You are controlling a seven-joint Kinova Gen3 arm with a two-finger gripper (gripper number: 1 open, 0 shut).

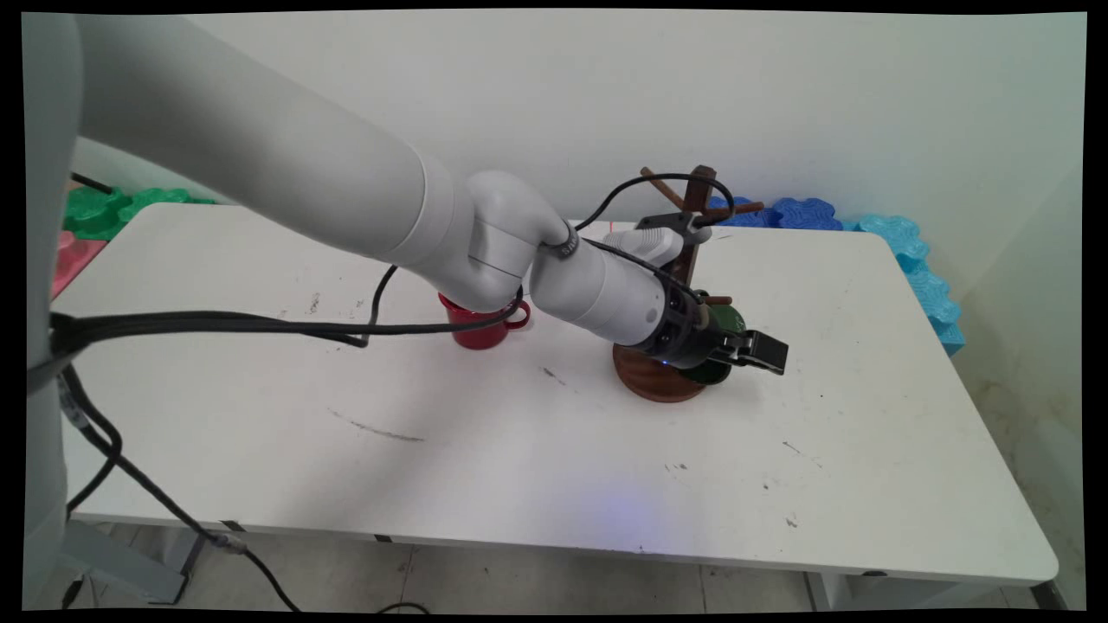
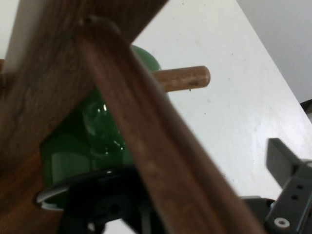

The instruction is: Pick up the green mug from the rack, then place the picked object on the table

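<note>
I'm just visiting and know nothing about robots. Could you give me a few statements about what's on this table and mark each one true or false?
1. A red mug stands on the table. True.
2. The green mug hangs on the wooden mug stand. True.
3. The gripper is at the red mug. False: it is beside the stand and the green mug.
4. The stand lies tipped over. False: it stands upright on its round base.

mug left of rack | cup on rack

gripper beside green mug, wooden rack
</note>
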